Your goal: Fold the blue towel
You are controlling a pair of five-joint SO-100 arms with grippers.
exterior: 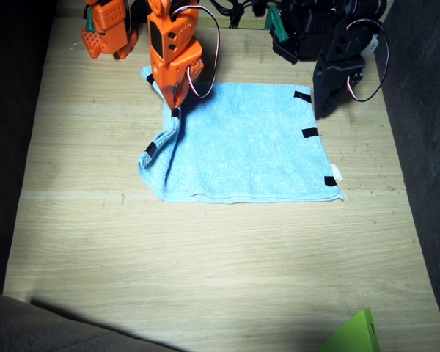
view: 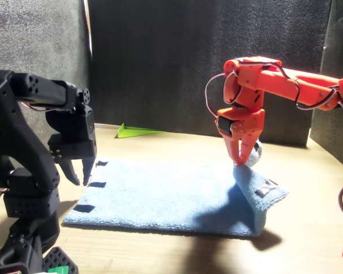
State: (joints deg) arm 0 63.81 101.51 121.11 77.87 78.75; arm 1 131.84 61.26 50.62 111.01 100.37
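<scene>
Sky-blue terry, the blue towel (exterior: 249,147) lies spread on the wooden table (exterior: 205,264) in fixed view, black tabs (exterior: 310,133) along its edge by the left arm, small white tag (exterior: 337,174) at one corner. I see the orange right gripper (exterior: 175,110) pinching the opposite edge, cloth bunched & lifted there. Black left gripper (exterior: 324,110) sits just off the tabbed edge; can't tell its state here.

Front view: right gripper (view: 242,161) clenched on raised towel (view: 171,197) edge w/ fold standing up. Left gripper (view: 80,173) hangs above the tabbed edge, fingers apart, holding nothing. Green scrap (view: 138,131) on far side of table.
</scene>
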